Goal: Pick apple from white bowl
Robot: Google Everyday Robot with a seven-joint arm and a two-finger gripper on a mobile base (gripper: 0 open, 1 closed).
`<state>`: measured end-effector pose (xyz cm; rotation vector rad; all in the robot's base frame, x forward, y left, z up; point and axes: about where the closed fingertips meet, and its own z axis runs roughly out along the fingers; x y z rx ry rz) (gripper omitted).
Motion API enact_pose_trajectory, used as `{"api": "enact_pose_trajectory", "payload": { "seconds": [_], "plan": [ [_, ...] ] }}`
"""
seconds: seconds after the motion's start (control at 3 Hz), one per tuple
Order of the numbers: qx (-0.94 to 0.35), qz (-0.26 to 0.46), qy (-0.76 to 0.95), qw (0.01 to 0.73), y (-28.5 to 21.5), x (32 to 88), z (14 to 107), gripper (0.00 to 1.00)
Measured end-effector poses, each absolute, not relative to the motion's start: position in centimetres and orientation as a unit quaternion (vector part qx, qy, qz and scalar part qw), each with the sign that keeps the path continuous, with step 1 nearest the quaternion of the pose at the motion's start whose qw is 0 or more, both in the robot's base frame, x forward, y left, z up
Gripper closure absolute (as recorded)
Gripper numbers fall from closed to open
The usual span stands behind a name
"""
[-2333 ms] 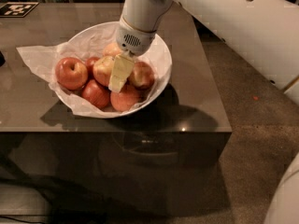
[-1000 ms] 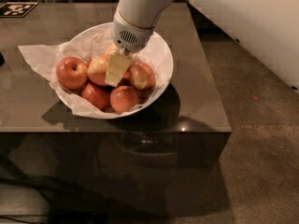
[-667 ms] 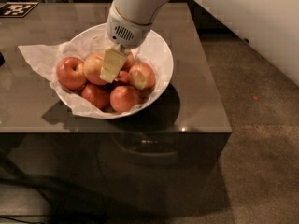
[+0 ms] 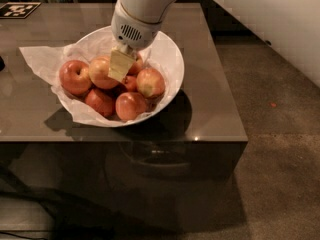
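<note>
— What is changing up there?

— My gripper (image 4: 121,65) has risen a little and is now holding still over the white bowl (image 4: 172,59).

— And the apple?

— The apple (image 4: 99,74) is lying left of centre in the bowl, right against the gripper's tip. I am lining up on it, I judge. Whether the gripper is gaping or closing, I cannot tell.
</note>
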<state>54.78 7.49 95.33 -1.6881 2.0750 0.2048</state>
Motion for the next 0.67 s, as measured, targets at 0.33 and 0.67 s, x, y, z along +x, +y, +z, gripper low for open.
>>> {"api": "enact_pose_trajectory", "payload": {
  "seconds": [0.33, 0.67],
  "plan": [
    [-0.613, 0.074, 0.753, 0.227, 7.5, 54.78, 95.33, 0.57],
    [-0.613, 0.074, 0.753, 0.227, 7.5, 54.78, 95.33, 0.34]
  ]
}}
